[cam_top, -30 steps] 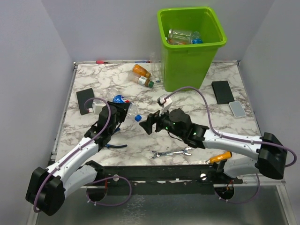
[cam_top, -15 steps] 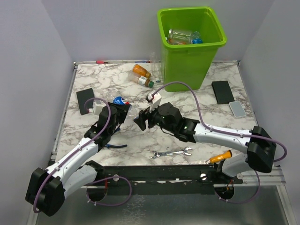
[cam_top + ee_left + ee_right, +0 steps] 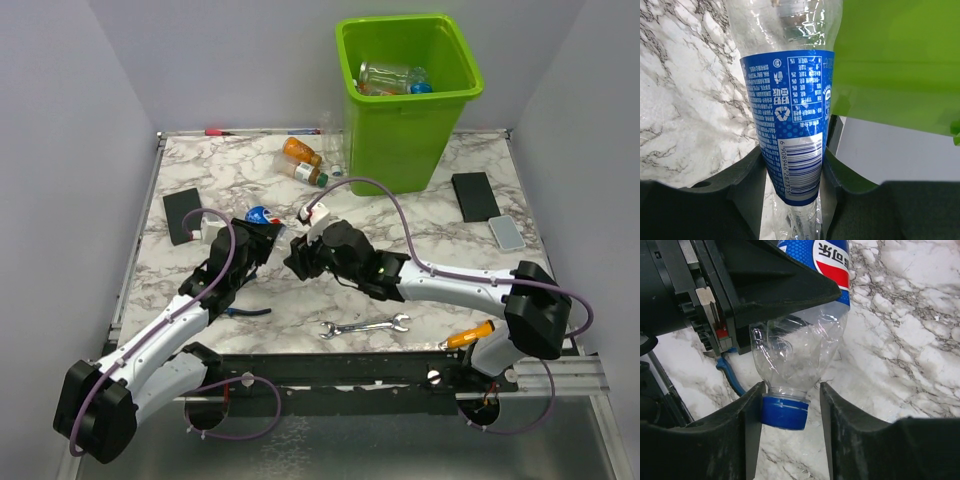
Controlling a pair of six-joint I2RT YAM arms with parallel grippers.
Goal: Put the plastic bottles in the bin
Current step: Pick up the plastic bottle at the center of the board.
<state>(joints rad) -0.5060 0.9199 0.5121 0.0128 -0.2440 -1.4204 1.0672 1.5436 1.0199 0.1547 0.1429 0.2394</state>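
Observation:
A clear plastic bottle with a blue label is clamped in my left gripper, which is shut on its flattened body well above the table. In the top view that bottle lies between the two grippers. My right gripper straddles its blue cap: the left finger touches the cap and a gap shows at the right finger. The lime-green bin stands at the back with bottles inside. An orange bottle and a green-capped one lie left of the bin.
A silver wrench and an orange-handled screwdriver lie near the front edge. Black pads and a grey slab sit at the sides. A blue-handled tool lies under the left arm.
My right arm has reached left to the cap end of the bottle held by the left gripper, and its jaws have narrowed around the cap. The left arm has stayed put.

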